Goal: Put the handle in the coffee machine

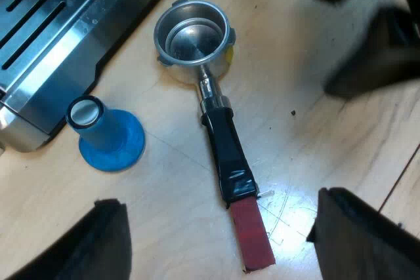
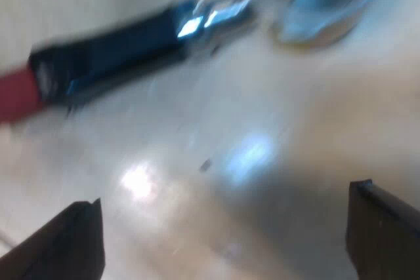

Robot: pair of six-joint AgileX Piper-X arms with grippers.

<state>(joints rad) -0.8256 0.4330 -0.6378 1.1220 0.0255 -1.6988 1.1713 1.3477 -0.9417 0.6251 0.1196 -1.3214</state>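
Round steel holder with black, red-tipped handle (image 1: 220, 142): lying loose on pale wooden table (image 1: 328, 136), near steel espresso machine (image 1: 59, 37) and blue disc-based tamper (image 1: 108, 137). Left gripper (image 1: 218, 214), right gripper (image 2: 224, 201): both hovering released, grasping nothing.

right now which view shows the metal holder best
The left wrist view: the round metal holder with its dark, red-ended handle lies whole, bowl up. The right wrist view clips its bowl and red tip.
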